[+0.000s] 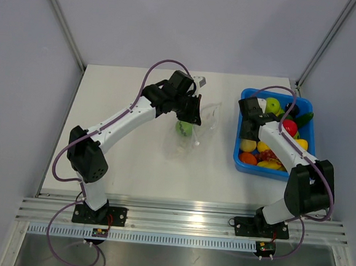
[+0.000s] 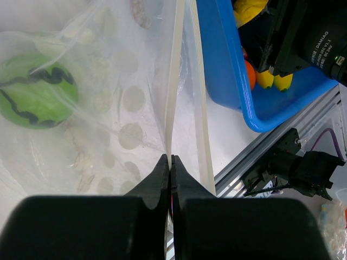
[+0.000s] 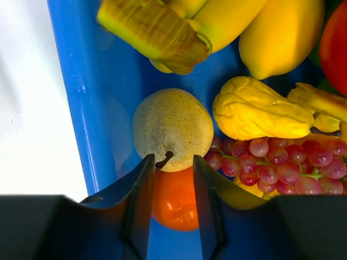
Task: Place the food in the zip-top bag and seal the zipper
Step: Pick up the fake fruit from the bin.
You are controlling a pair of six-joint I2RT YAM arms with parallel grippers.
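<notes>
The zip-top bag point(image 1: 198, 129) lies mid-table with a green striped melon toy point(image 1: 183, 128) inside it, also in the left wrist view point(image 2: 35, 89). My left gripper point(image 1: 192, 114) is shut on one strip of the zipper point(image 2: 172, 81) at the bag's mouth point(image 2: 171, 160); the other strip point(image 2: 200, 108) stands apart, so the mouth is open. My right gripper point(image 1: 250, 127) is open point(image 3: 173, 162) low inside the blue bin. A speckled pale pear point(image 3: 173, 127) lies at its fingertips and an orange fruit point(image 3: 173, 203) shows below through the gap between the fingers.
The blue bin point(image 1: 238, 156) stands at the right and holds several toys: purple grapes point(image 3: 271, 162), a lumpy yellow fruit point(image 3: 260, 111), corn point(image 3: 157, 27) and a red fruit point(image 1: 290, 127). Its wall point(image 2: 222, 54) is close beside the bag's mouth.
</notes>
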